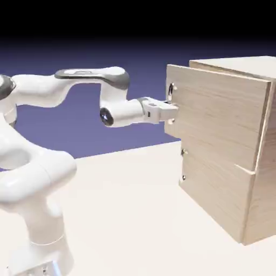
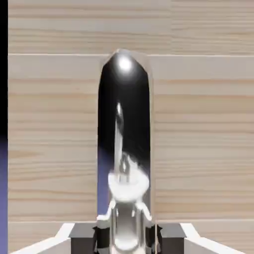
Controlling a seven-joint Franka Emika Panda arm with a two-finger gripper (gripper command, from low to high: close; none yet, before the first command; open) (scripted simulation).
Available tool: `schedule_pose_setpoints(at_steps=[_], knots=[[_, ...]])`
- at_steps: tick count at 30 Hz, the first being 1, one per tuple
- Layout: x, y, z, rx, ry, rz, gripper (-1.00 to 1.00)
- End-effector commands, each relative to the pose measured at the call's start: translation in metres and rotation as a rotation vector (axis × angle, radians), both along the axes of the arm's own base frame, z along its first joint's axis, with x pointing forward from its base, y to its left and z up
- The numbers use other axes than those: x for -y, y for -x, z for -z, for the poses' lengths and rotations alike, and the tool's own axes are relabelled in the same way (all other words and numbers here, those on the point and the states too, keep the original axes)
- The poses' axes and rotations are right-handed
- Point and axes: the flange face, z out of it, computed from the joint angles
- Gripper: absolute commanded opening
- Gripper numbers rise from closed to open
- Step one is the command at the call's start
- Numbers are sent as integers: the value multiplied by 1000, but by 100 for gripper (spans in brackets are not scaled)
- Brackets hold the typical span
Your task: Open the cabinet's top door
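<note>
My pincer: my white two-finger gripper (image 1: 172,109) reaches level to the front of the cabinet, jaws clamped together on the top door's small curved silver handle (image 1: 171,90).
Hand view: the handle (image 2: 124,149) fills the middle as a tall mirror-bright bar, running down between my grey fingertips (image 2: 101,233) at the bottom edge.
Cabinet: the large boxy light-wood-grain cabinet (image 1: 259,205) stands on the pale table (image 1: 129,215), at the exterior view's right.
Top door: the upper rectangular light-wood panel (image 1: 221,113) stands slightly open, its left edge swung out from the cabinet body, with a step above the lower panel.
Around: the lower matching panel (image 1: 215,194) carries its own small metal handle (image 1: 184,164) below my gripper, untouched.
In the way: nothing that I can see stands between my arm and the door.
</note>
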Motion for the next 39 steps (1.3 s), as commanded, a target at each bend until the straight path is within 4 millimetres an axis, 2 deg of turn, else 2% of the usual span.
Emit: schedule_pose_setpoints(at_steps=[1, 10, 17, 27, 39], knots=[[6, 8, 0, 3, -12, -19, -100], [70, 71, 0, 2, -12, -246, -100], [118, 105, 0, 1, -13, -395, -100], [182, 134, 0, 0, -13, -574, -100], [272, 155, 0, -2, -13, -806, -100]])
